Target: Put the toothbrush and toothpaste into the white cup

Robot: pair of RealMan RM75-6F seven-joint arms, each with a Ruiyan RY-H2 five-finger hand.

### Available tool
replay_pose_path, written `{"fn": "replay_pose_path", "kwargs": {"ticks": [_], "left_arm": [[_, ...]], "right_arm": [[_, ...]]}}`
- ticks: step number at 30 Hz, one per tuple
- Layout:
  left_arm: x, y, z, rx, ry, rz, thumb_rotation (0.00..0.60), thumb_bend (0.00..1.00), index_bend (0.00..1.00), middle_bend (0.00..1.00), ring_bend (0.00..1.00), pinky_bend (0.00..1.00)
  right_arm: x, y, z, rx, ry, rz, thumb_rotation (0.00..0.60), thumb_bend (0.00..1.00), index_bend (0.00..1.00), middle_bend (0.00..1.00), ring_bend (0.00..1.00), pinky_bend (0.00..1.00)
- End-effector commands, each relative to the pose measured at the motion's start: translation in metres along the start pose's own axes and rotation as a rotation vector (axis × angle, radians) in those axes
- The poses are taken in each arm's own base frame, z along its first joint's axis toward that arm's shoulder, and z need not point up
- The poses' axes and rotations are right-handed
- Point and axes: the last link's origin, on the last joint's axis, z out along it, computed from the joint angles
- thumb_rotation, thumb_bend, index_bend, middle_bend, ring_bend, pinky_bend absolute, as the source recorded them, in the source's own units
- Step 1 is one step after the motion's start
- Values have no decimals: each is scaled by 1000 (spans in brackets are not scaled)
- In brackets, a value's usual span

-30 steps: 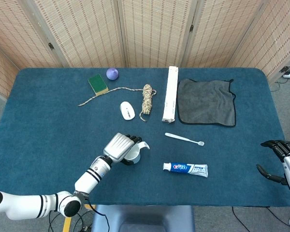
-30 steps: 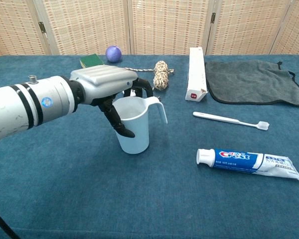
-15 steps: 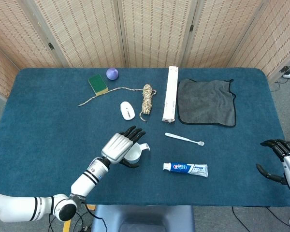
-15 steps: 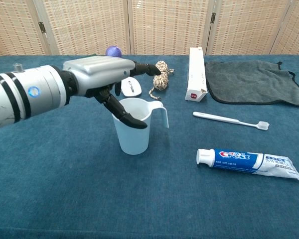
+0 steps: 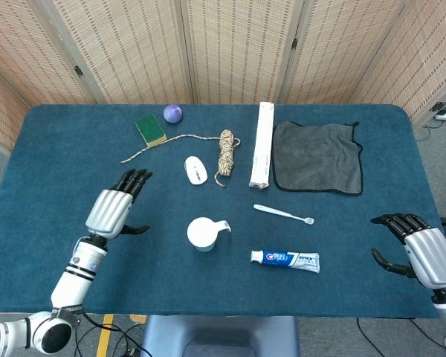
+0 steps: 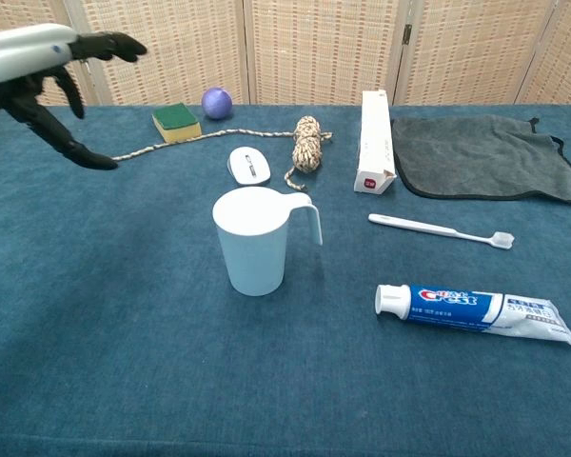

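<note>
**Cup stands free, both hands empty**

Your left hand (image 5: 113,210) hangs over the left part of the desk (image 5: 59,171) with its fingers (image 5: 134,179) spread apart and nothing in them; the white cup (image 5: 201,233) stands upright well to the right of those fingers, untouched, its handle turned toward the right. In the chest view the same hand (image 6: 48,71) shows high at the left, fingertips clear of everything.

The toothbrush (image 5: 283,214) lies flat just beyond and to the right of the cup, bristle end pointing right. The toothpaste (image 5: 285,259) lies near the front edge, to the right of the cup, cap end toward the cup. Neither is in the cup.

Your right hand (image 5: 418,251) sits at the desk's right front corner, fingers loosely apart and empty, well apart from the toothpaste and toothbrush
</note>
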Motion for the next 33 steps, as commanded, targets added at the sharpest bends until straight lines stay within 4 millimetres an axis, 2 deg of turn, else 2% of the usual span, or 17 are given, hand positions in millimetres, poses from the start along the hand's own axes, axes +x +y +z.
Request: {"fn": "replay_pose_path", "kwargs": {"ticks": [1,6,12,15,18,21,23,26,30,33], "left_arm": [[14,-30,-20,75,55,-13,600,117,6,89,85,417],[18,-64,-44,147,86,29,600,117,45,90,100,417],[15,-89,-67,149,73,143,600,117,80,101,102,417],[12,-100,-80,154,61,205,600,117,101,103,104,417],[11,-105,-92,167,59,217,600,117,119,103,104,415],[12,-109,-101,184,58,210,600,117,126,104,104,414],[11,-110,-106,191,57,206,600,117,129,103,104,413],[12,-111,-113,201,63,204,600,116,133,104,104,413],[14,-114,-122,213,72,200,600,117,137,104,104,411],[14,-116,-128,224,70,199,600,117,140,103,104,411]], "right_arm": [[-3,-6,6,29,-11,-5,600,258,297,409,389,412],[-10,-16,17,71,-46,-21,600,258,298,474,497,525],[-17,-22,26,85,-74,-32,600,258,299,551,599,634],[-20,-20,32,61,-94,-41,600,258,313,597,643,657],[-20,-20,39,39,-105,-51,600,258,319,630,694,686],[-24,-23,49,35,-128,-61,600,258,331,681,794,765],[-28,-25,56,36,-156,-57,600,258,354,748,897,828],[-37,-31,70,39,-194,-42,600,258,362,819,968,917],[-55,-43,93,52,-259,-54,600,258,365,878,1000,973],[-67,-53,107,64,-307,-79,600,258,365,910,1000,979]]}}
